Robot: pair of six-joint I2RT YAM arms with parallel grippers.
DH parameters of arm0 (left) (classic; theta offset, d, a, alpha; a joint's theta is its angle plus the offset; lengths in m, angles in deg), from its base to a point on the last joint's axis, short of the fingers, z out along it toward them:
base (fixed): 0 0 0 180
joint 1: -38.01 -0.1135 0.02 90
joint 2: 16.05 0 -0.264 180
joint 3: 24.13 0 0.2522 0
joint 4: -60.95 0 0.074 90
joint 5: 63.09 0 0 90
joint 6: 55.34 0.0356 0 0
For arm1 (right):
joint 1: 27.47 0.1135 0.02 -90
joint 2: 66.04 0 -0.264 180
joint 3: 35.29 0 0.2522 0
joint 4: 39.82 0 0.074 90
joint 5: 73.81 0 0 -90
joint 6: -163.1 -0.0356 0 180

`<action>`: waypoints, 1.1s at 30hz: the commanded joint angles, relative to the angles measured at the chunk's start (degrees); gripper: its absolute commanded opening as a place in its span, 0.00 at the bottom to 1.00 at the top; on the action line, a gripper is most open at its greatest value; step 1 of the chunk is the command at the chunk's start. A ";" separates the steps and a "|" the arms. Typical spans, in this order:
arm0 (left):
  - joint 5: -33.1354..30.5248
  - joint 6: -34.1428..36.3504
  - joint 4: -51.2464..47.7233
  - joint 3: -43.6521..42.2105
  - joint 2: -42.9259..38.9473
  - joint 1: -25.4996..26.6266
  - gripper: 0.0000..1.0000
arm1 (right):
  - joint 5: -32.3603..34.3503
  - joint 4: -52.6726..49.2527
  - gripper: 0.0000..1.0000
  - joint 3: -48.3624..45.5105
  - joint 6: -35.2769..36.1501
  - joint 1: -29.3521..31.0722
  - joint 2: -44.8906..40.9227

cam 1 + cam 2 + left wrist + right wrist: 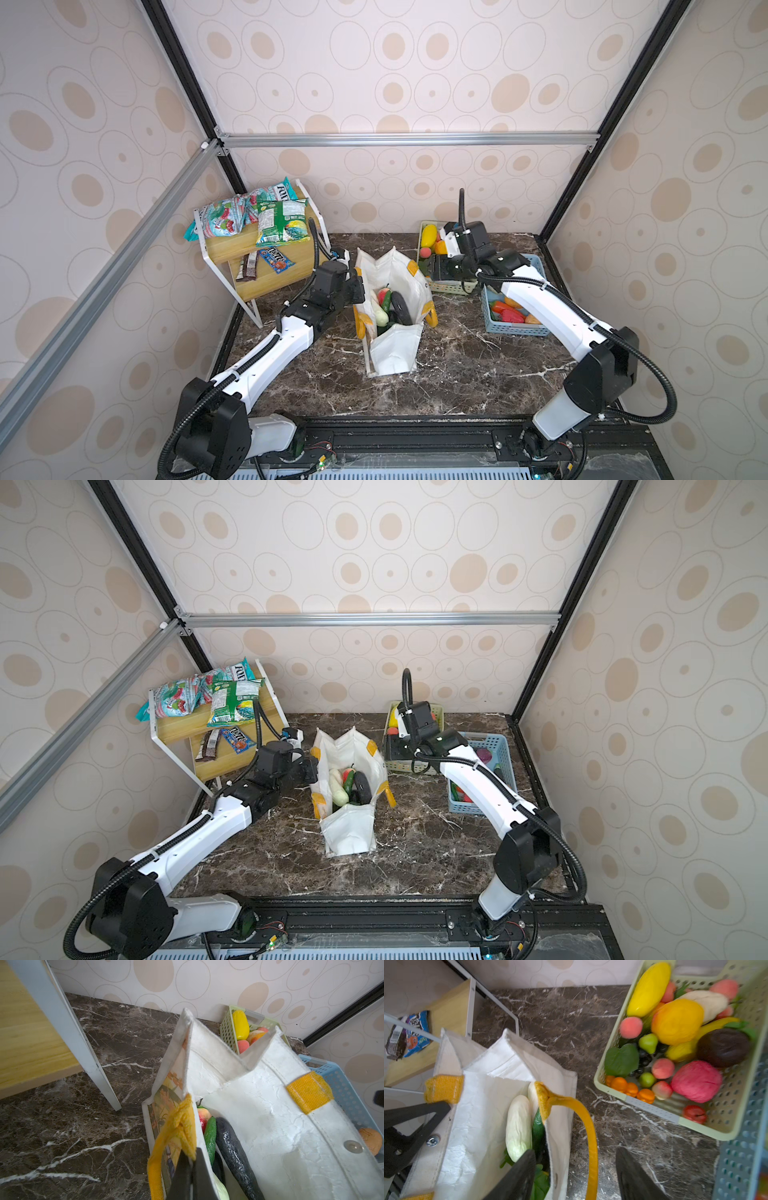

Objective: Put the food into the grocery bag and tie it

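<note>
Left wrist view is showing the left gripper (190, 1159) pinching the rim by the limp yellow strap (180, 1126) of the grocery bag (259, 1126); the right gripper (575, 1153) is hanging spread by the other strap (588, 1124). In both top views the soft bag is standing mid-frame, light food (387, 302) inside, probably best held by its straps

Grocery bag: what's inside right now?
The grocery bag holds an apple, green cucumber, dark eggplant, pale gourd and leafy greens. Whatever lies beneath them is covered.

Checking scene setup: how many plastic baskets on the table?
2: green basket at the back, right of the grocery bag; blue basket beside it, further right and nearer. None seem hidden.
</note>
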 commanded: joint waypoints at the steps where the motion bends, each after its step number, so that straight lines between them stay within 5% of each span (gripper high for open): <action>1: -0.01 -0.64 -0.77 -0.45 -0.48 -0.48 0.00 | 2.64 -0.14 0.70 -0.85 1.10 -2.27 -0.82; 8: 0.51 -0.66 -0.74 -0.41 -0.33 -0.50 0.00 | 7.78 1.48 0.74 0.96 1.29 -6.56 4.60; 20: 2.74 -0.08 0.66 1.22 1.62 -0.46 0.00 | 3.01 7.45 0.72 7.27 -1.88 -8.97 18.58; 33: 3.00 0.15 1.20 2.05 3.85 -0.52 0.00 | -5.63 7.43 0.35 18.44 -4.68 -9.43 33.34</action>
